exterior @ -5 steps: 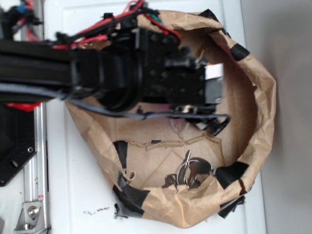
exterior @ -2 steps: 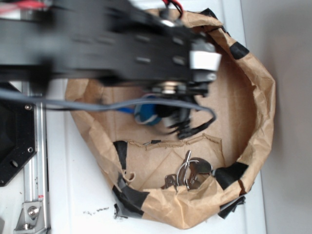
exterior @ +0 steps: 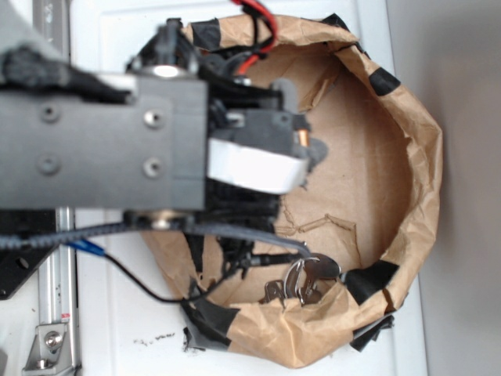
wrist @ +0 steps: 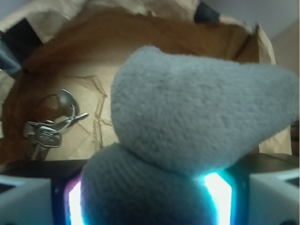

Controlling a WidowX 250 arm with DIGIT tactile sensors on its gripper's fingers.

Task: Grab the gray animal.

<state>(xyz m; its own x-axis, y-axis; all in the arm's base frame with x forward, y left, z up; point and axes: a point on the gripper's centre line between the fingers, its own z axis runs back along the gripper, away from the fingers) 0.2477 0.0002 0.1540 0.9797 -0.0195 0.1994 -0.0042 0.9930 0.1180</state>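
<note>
The gray animal is a soft gray plush that fills most of the wrist view, pressed close to the camera. It sits between the two jaws of my gripper, whose lit pads glow on either side of its body. The gripper is shut on it and holds it above the brown paper floor. In the exterior view the raised arm hides part of both the gripper and the plush.
A crumpled brown paper bag with black tape patches forms a walled bowl on the white surface; its rim also shows in the wrist view. Metal keys lie on its floor by the near wall, and show in the wrist view.
The arm has risen toward the exterior camera and swung left, now looming large over the bag's left half. The keys have not moved.
</note>
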